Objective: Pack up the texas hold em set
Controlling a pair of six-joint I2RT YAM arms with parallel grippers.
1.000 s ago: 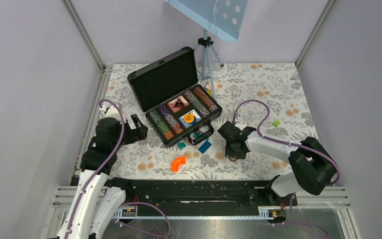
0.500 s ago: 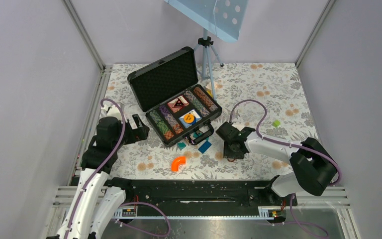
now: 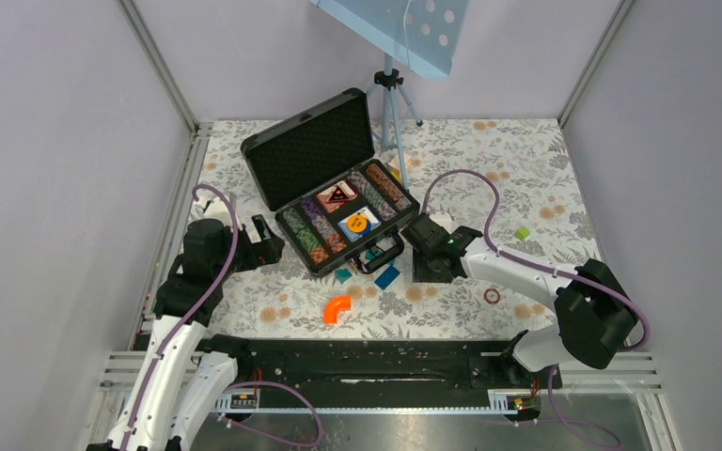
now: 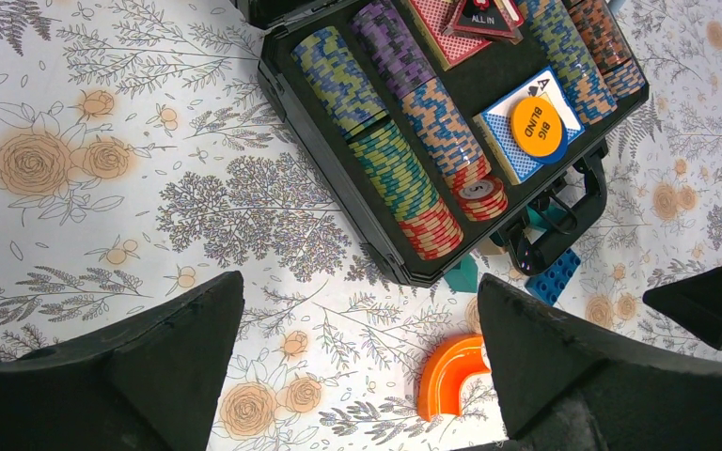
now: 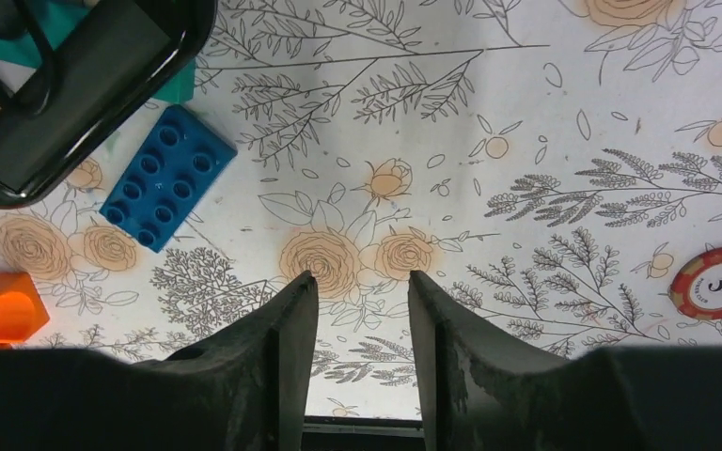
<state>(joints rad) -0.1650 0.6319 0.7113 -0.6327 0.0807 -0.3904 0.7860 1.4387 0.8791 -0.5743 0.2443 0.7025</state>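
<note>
The open black case (image 3: 310, 155) lies in the middle of the surface (image 3: 526, 169), with the chip rows (image 4: 404, 178) sitting in its foam. One loose red chip (image 5: 720, 282) lies flat on the surface, apart from the case. The left fingers (image 4: 179, 348) are spread wide and empty. The right fingers (image 5: 263, 357) are partly apart and hold nothing. The chip looks thin, stiff and slippery, so I would pinch it by its opposite edges.

Overhead camera surveys the whole table (image 3: 545, 169); both wrist cameras look down closely, sharing the blue block (image 5: 169, 176).
</note>
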